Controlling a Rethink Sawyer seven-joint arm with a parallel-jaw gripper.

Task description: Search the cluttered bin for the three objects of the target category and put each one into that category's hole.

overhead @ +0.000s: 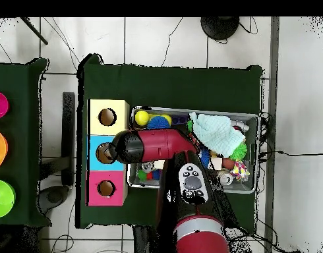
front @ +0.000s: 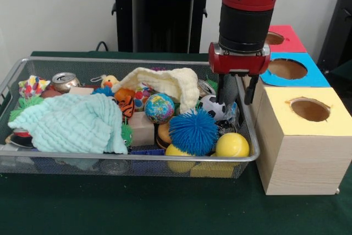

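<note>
My hand (front: 237,98) hangs with fingers apart, empty, above the bin (front: 66,60) at the end beside the holes (front: 287,69). I judge I'm searching still; no clear plastic objects show for certain. Next I'd probe behind the soccer ball (front: 212,107).

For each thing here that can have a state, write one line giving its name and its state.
Silver wire-mesh bin: full of clutter.
Black robot gripper: hovering above the bin's end by the boxes, fingers apart, holding nothing visible.
Blue-surround round hole: open, nothing visible inside.
Yellow-surround round hole: open, nothing visible inside.
Red-surround round hole: partly hidden behind the arm.
Silver metal can: lying in the bin, top opened.
Mint green cloth: spread over other items.
</note>
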